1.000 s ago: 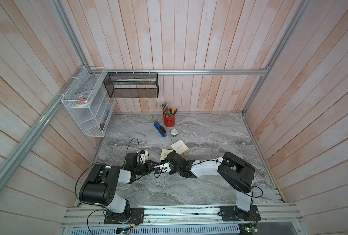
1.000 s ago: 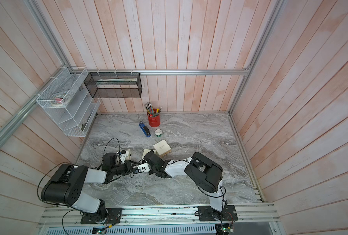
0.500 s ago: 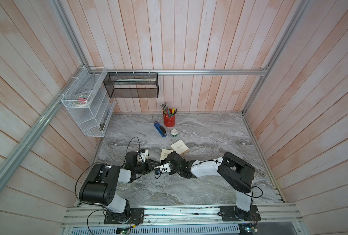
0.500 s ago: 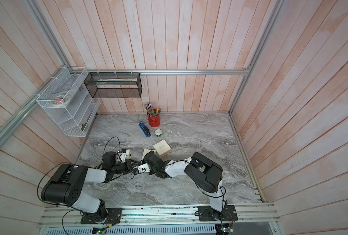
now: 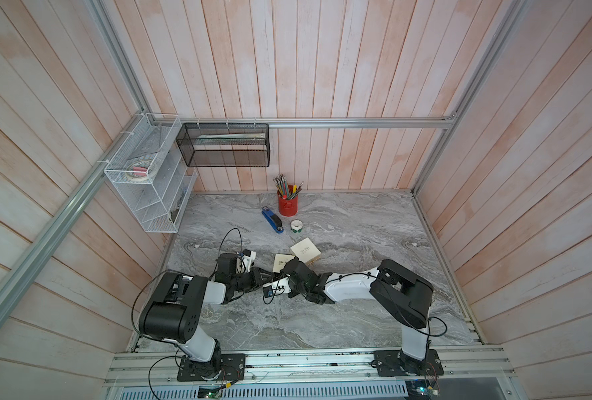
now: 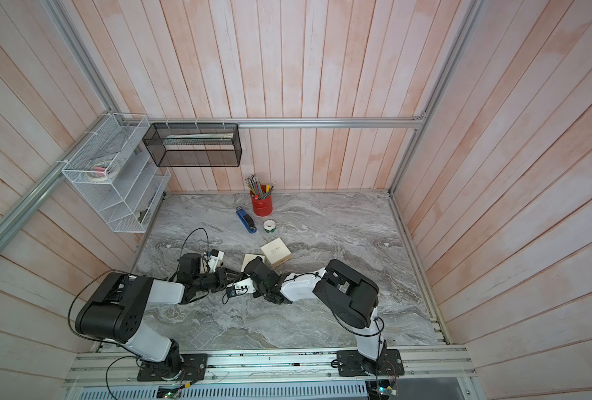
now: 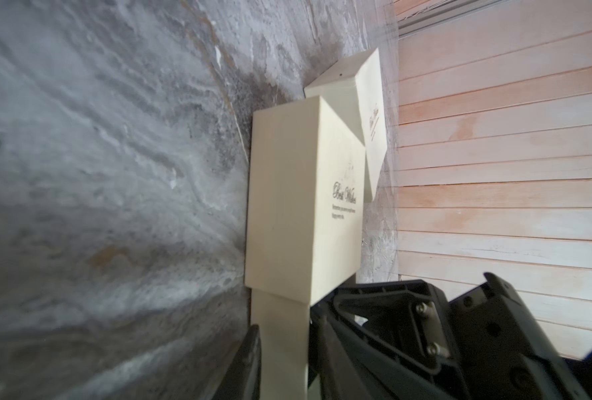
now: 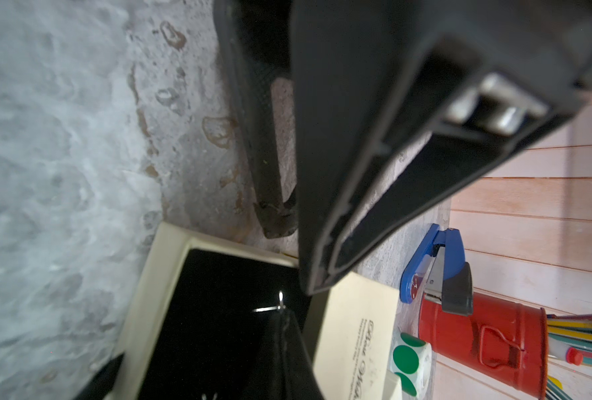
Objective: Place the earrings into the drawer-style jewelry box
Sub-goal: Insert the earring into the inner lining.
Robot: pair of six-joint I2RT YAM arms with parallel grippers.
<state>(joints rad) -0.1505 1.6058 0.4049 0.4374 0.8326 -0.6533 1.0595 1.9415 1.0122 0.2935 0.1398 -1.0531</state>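
The cream drawer-style jewelry box (image 7: 305, 207) lies on the marble, partly under my right wrist in both top views (image 5: 280, 262) (image 6: 251, 259). Its drawer (image 8: 156, 287), lined in black, is pulled out. My left gripper (image 7: 284, 334) is part open around the drawer's end wall. Over the black lining, my right gripper (image 8: 284, 318) is shut on a thin silver earring (image 8: 274, 307) that sticks out at its tip. A second silver glint (image 8: 208, 397) shows low in the drawer, too small to identify. The two grippers meet tip to tip.
A second cream box (image 5: 305, 254) lies just behind the first. Farther back stand a blue stapler (image 5: 272, 220), a roll of green stickers (image 5: 296, 226) and a red pencil cup (image 5: 288, 204). Wire racks (image 5: 149, 180) hang on the left wall.
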